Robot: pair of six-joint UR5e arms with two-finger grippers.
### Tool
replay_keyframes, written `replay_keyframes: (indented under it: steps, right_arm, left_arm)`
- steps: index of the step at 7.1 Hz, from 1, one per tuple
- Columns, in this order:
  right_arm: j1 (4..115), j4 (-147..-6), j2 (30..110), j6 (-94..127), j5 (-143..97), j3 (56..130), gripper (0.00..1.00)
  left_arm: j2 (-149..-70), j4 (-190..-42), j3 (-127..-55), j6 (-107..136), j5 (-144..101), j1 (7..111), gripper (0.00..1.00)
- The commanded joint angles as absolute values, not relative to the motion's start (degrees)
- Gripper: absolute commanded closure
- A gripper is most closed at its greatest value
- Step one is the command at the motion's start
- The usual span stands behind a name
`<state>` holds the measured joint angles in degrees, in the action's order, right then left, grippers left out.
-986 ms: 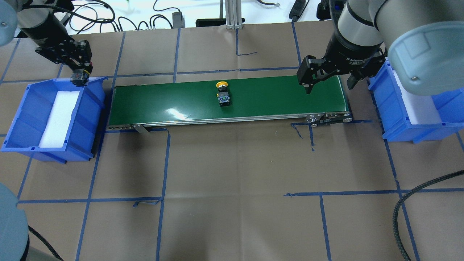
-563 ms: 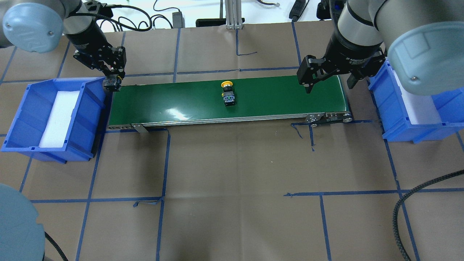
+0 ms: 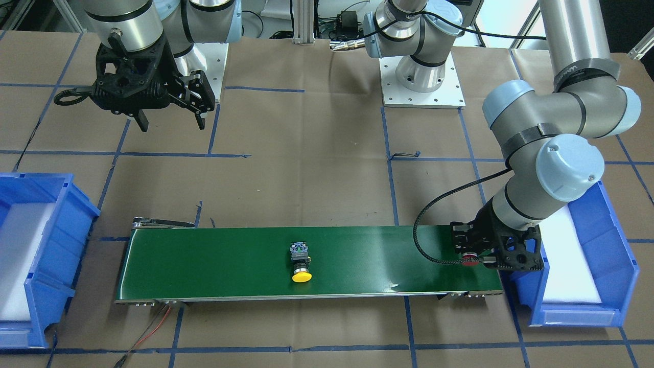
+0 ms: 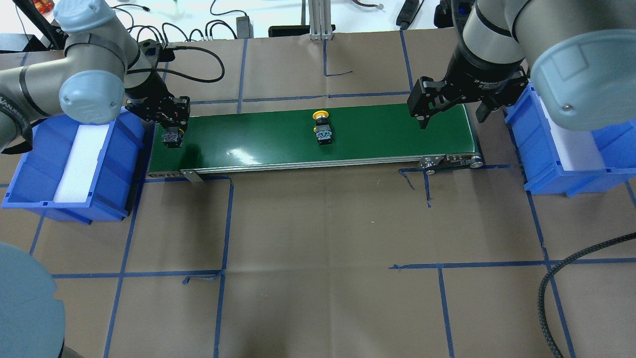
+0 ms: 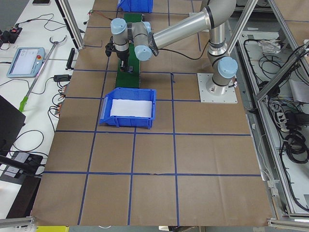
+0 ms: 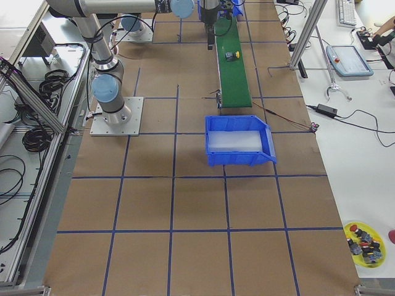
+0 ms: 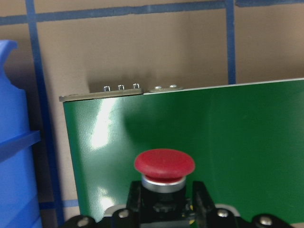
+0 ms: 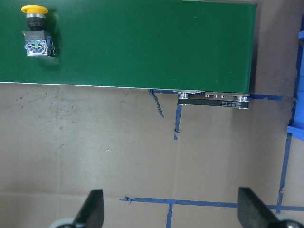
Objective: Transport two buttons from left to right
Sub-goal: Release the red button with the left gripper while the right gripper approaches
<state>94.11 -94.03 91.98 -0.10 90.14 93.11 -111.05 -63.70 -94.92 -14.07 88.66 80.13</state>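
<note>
My left gripper [image 4: 171,136] is shut on the red button [image 7: 164,162], which it holds by the black body. It is low over the left end of the green conveyor belt [image 4: 377,134]; I cannot tell whether the button touches the belt. The red cap also shows in the front-facing view [image 3: 469,262]. The yellow button [image 4: 322,130] lies on its side near the belt's middle, cap toward the far edge; it also shows in the right wrist view [image 8: 35,28]. My right gripper [image 4: 451,117] is open and empty, above the table beside the belt's right end.
A blue bin with a white foam liner [image 4: 30,164] stands off the belt's left end, and a like bin [image 4: 546,169] off its right end. Brown paper with a blue tape grid covers the table. A black cable [image 4: 561,278] lies at the front right.
My left gripper has moved right and down with the red button, from the left bin's corner to over the belt's left end. The yellow button has travelled right along the belt. The right arm has not moved.
</note>
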Motion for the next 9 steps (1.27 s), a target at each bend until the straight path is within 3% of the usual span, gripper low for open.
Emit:
replay_keyframes:
  steps: [1,3,4,5,7,9]
  right_arm:
    - [94.0,-94.0,92.0,-0.4,90.4,93.1,0.00]
    - [94.0,-94.0,92.0,-0.6,90.4,93.1,0.00]
    - [94.0,-94.1,92.0,-0.6,90.4,93.1,0.00]
    - [94.0,-94.5,91.9,-0.6,90.3,93.3,0.00]
    - [94.0,-95.1,87.9,-0.7,89.9,92.9,0.00]
    - [94.0,-104.3,83.1,-0.6,89.6,92.3,0.00]
  left_arm:
    - [-111.6,-61.9,-96.9,-14.2,88.9,79.7,0.97]
    - [-112.1,-61.8,-96.8,-14.1,88.9,79.7,0.96]
    - [-112.2,-61.7,-96.8,-14.1,88.9,79.7,0.67]
    - [-112.3,-61.7,-96.0,-14.0,88.9,79.7,0.02]
    - [-112.2,-61.9,-93.4,-13.4,88.9,78.6,0.01]
    - [-112.1,-69.4,-86.0,-11.5,89.0,78.2,0.00]
